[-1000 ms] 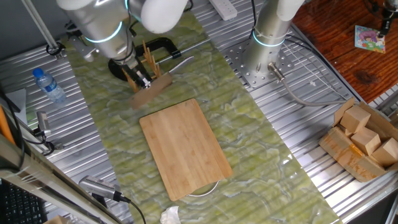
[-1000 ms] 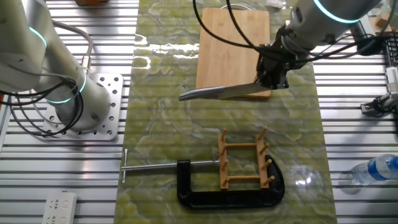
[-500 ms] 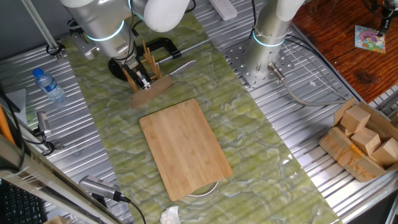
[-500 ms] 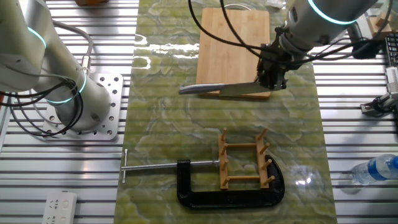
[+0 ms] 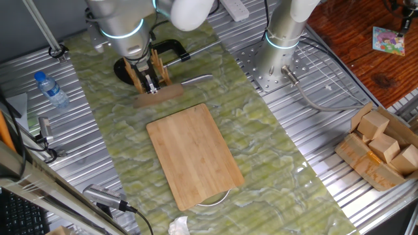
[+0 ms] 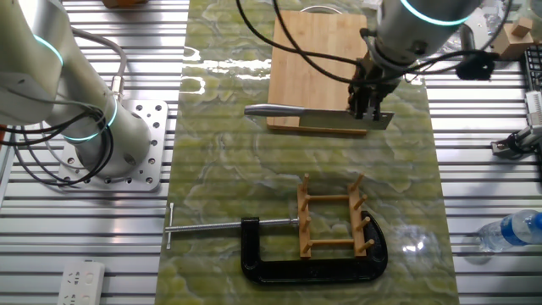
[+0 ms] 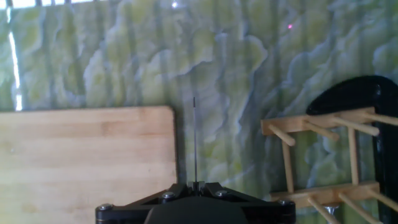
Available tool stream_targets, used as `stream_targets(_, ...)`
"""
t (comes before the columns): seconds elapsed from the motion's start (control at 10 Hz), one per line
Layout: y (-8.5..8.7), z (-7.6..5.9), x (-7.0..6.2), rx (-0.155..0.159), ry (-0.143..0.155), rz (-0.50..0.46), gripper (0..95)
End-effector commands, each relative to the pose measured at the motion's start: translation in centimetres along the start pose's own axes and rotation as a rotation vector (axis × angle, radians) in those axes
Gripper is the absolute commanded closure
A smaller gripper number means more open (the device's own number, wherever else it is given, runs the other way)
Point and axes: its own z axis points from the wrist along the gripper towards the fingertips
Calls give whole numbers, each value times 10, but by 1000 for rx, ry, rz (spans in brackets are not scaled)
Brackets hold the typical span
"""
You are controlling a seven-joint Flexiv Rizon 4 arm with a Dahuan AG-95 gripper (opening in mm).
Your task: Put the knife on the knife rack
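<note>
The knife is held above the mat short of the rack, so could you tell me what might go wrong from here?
1. The gripper pinches only the knife by its thin blade, with the handle sticking far out sideways; it could pivot or slip.
2. The knife rack has narrow peg gaps, so a slightly tilted blade may strike a peg.
3. The black clamp wraps around the rack's base, so a low approach could hit it.

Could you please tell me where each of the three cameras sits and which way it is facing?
One fixed view: high beyond the cutting board, facing the knife rack; the arm and pincer show.
The other fixed view: high on the opposite side, the knife rack nearest; the pincer holds the knife.
Hand view: on the hand, looking down the edge-on knife; only the pincer base shows.
All three share the rack and board.
</note>
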Motion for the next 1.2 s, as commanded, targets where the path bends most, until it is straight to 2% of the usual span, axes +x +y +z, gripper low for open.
stream_targets(0.1,0,0,0,9,-5,-36,950)
stream_targets(0.3,0,0,0,40,-4,-87,950)
stream_targets(0.4,-10,-2,-1,51,0,-112,950)
stream_targets(0.7,-45,-16,0,58,24,-119,950)
stream_targets(1.2,-101,-41,13,57,44,-171,950)
